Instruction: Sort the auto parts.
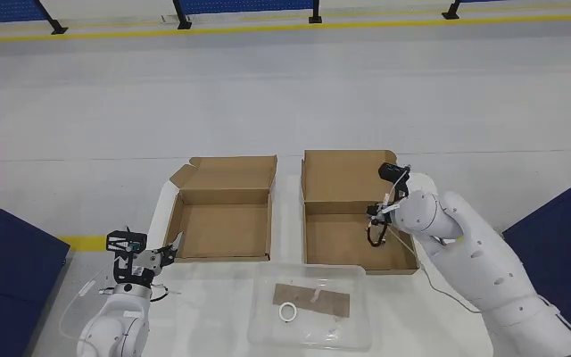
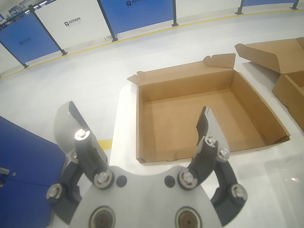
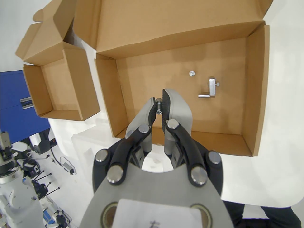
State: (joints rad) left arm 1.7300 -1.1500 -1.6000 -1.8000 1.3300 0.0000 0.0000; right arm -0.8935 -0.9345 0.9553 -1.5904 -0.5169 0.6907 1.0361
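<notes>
My right gripper (image 3: 158, 100) hangs over the right cardboard box (image 3: 257, 91), shut on a small metal bolt (image 3: 158, 106). On that box's floor lie a metal L-bracket (image 3: 210, 88) and a small washer-like part (image 3: 192, 73). From above, the right gripper (image 1: 375, 225) sits over the right box (image 1: 406, 261). My left gripper (image 2: 137, 119) is open and holds nothing, near the front left corner of the left cardboard box (image 2: 261, 110), which has a bare floor. In the top view the left gripper (image 1: 168, 250) is beside the left box (image 1: 175, 223).
A clear plastic tray (image 1: 357, 339) at the table's front holds a strip of cardboard (image 1: 312, 300), a white ring (image 1: 287, 311) and some small parts. Both boxes have their lids folded back. Blue panels stand to either side of the table.
</notes>
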